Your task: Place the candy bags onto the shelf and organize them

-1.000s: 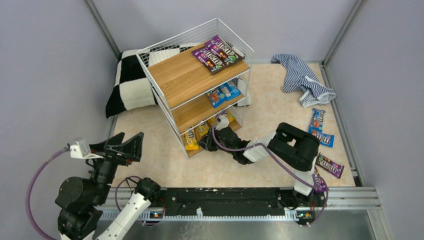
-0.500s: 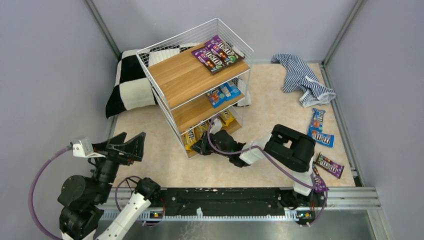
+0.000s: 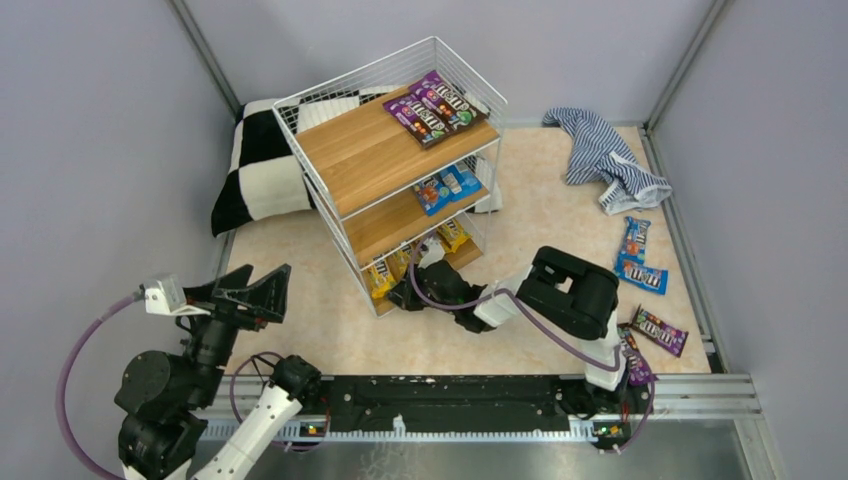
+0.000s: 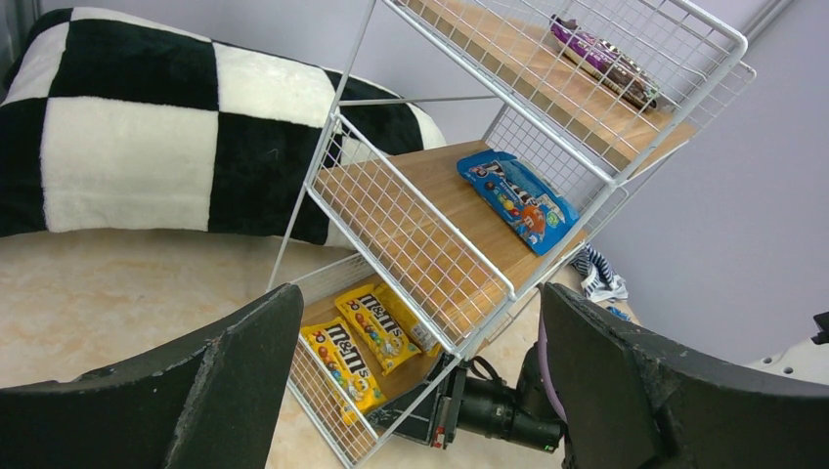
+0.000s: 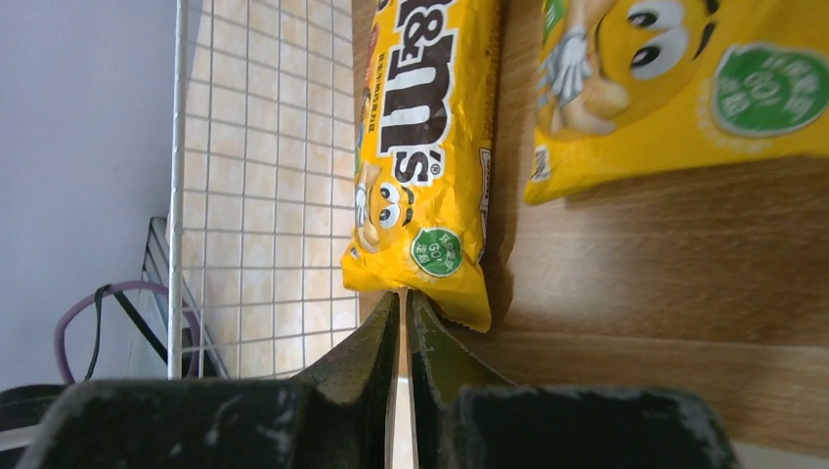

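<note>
The shelf stands at the back centre. Purple candy bags lie on its top board, blue ones on the middle board, yellow ones on the bottom board. My right gripper reaches into the bottom tier. In the right wrist view it is shut, its tips touching the near edge of a yellow bag; a second yellow bag lies beside it. My left gripper is open and empty, raised at the front left, facing the shelf.
Loose blue bags and purple bags lie on the floor at the right. A striped cloth is at the back right. A checkered cushion lies behind the shelf on the left.
My right gripper has moved slightly left and toward the front of the bottom tier. The left arm has barely moved.
</note>
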{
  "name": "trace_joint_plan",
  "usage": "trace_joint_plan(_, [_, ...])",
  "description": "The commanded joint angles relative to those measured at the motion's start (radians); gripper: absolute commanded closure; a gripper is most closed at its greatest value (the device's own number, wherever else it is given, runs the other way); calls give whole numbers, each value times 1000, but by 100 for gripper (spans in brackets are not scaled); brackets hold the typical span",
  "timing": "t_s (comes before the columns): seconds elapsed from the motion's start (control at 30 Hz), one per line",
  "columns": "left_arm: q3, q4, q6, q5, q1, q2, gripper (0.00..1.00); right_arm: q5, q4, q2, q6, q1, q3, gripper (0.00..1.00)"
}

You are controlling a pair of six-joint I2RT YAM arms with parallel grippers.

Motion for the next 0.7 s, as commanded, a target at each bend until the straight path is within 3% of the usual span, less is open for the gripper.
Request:
trace_joint_plan(0.0, [18,23,16,0,-6,25,2,35,14,20,-38,-29,44,94])
trace_joint_plan(0.43, [10,38,19,11,-6,42,2,16,2,50,-51,-52,92,94])
trace_joint_plan(0.67, [4,35,22,7,-6,39,2,20,-134,-138,-68,-39,25,90])
